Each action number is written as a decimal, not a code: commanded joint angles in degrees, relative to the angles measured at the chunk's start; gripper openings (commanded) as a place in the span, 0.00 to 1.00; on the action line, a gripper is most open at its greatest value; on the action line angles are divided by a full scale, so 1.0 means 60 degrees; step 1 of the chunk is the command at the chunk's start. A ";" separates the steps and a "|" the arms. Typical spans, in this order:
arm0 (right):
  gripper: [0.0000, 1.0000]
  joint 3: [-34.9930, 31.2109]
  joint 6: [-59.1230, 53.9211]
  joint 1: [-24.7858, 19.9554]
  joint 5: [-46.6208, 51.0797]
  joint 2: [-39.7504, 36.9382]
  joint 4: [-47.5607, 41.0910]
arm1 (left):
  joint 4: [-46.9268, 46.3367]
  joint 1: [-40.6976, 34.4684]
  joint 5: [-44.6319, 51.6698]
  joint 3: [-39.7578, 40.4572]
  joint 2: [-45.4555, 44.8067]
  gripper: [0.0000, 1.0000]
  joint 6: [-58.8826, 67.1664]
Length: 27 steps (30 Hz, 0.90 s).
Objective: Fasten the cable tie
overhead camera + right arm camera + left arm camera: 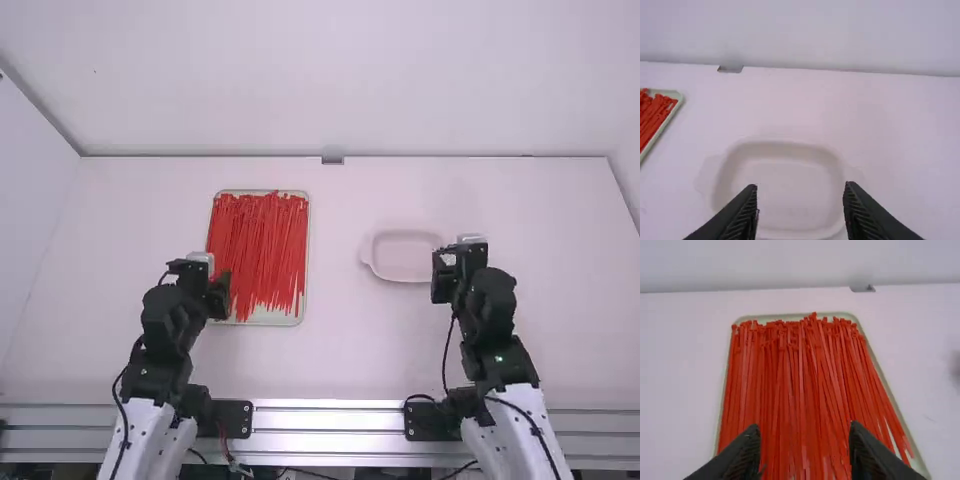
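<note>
Nearest, the left pincer (804, 432) hangs released over the tray's (300, 195) near end. The right pincer (800, 190) hangs released over the dish's (372, 262) near rim. By my judgement nothing is done yet: 1 tie must be picked, threaded and pulled tight. The ties (260, 250) lie piled on the tray, left of the counter's (450, 190) middle. Their long axes run front to back, and the near ends fan slightly.

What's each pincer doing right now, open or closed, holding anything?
Left pincer: open, empty, at the near end of the red cable ties.
Right pincer: open, empty, by the white dish.
</note>
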 commanded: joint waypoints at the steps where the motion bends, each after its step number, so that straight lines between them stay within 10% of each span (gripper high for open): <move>1: 0.52 0.0773 -0.0066 0.0123 0.0143 0.0700 -0.0165 | -0.0080 -0.0117 0.0264 0.0567 0.0490 0.51 -0.0021; 27: 0.93 0.4660 0.0470 0.0397 -0.0667 0.6067 -0.2468 | -0.1543 -0.0429 0.0537 0.3602 0.4566 0.93 -0.1307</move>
